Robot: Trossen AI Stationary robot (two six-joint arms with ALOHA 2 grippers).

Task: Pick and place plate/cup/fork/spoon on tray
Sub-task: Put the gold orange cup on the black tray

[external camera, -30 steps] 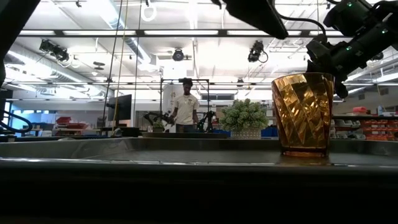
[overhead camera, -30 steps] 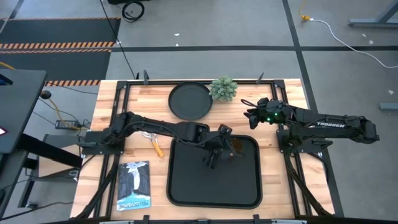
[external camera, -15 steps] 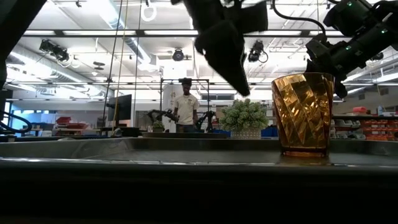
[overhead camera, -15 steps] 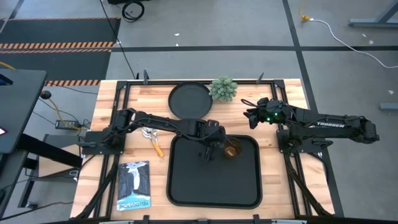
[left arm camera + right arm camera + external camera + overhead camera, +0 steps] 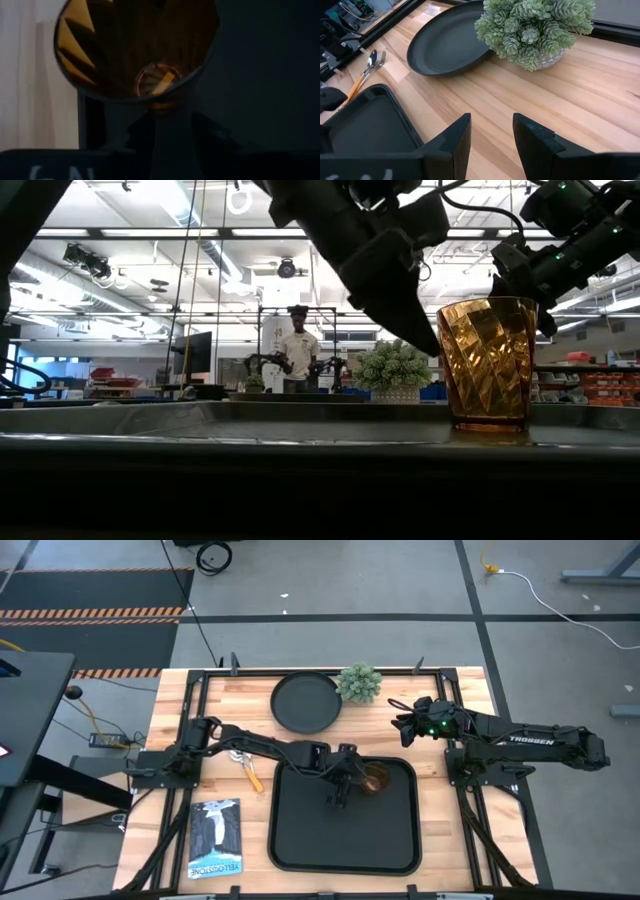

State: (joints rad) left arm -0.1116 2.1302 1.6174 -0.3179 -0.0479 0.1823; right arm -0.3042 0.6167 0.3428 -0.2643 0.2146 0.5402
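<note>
1. Looking straight down, the high view is showing the whole table: one tray lying at the near middle, one cup standing upright in its far right part, and one plate resting on the bare wood beyond the tray, just beside a small potted plant. The left gripper is hanging over the tray just beside the cup, not holding it; I cannot tell from here whether its fingers are apart. The right gripper is waiting above the wood, off the tray's far right corner. One fork and one spoon are lying together left of the tray, and a booklet is sitting near the front left.

2. The low view is giving what the top view cannot: the cup is standing on the tray floor with its faceted wall clear of the left arm's dark shape beside it. A person is standing in the room behind.

3. The left wrist view is looking down into the cup's open mouth; its own fingers are showing as dark shapes below the rim.

4. The right wrist view is showing its two fingers standing apart and gripping nothing, with the plate, plant, tray corner, and the fork and spoon side by side.
</note>
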